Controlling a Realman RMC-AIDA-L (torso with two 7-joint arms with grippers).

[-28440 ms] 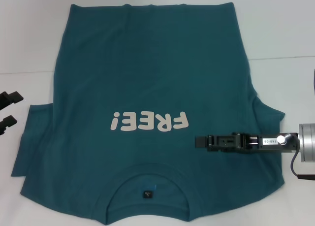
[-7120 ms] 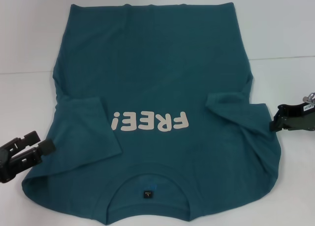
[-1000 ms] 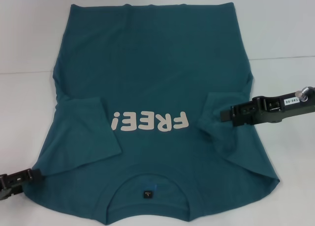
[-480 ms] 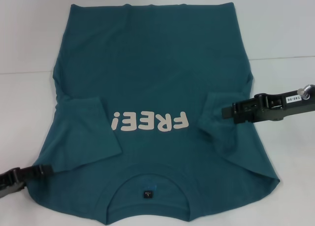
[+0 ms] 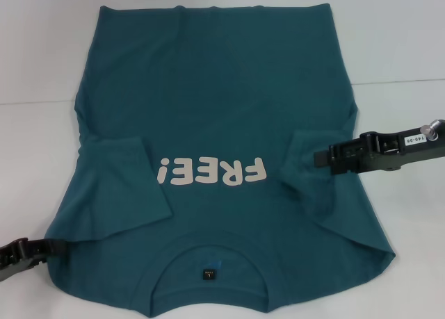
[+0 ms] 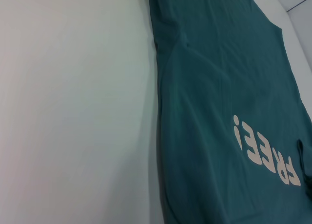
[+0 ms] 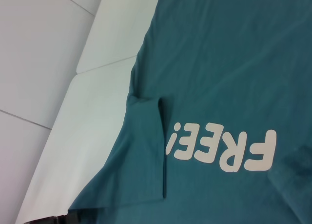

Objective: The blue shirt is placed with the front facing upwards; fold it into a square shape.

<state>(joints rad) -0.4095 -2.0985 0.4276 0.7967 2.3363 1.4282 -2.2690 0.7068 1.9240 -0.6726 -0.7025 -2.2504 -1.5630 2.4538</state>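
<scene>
So the blue shirt (image 5: 215,96) is lying flat, front up, on the white counter (image 5: 42,55), collar (image 5: 208,253) toward the robot and hem at the far end. The cream "FREE!" lettering (image 5: 211,172) reads upside down from the head camera. Both short sleeves are already folded inward onto the body: the left sleeve (image 5: 115,190) lies as a flap next to the "!" end of the print, and the right sleeve (image 5: 313,159) sits bunched by the "F" end, with a few wrinkles running down toward the shoulder.

The left tool (image 5: 49,247) is low at the near left corner of the shirt, right at the shoulder edge, tips touching or just about touching the fabric. Can't tell from any view whether it's spread or pinched.

The right tool (image 5: 321,158) reaches in from the right side, and its tip is over the folded right sleeve. Honestly I can't tell how open it is, or if it's actually pinching cloth, just resting on it or held above it.

The small black label (image 5: 206,274) shows inside the collar.
</scene>
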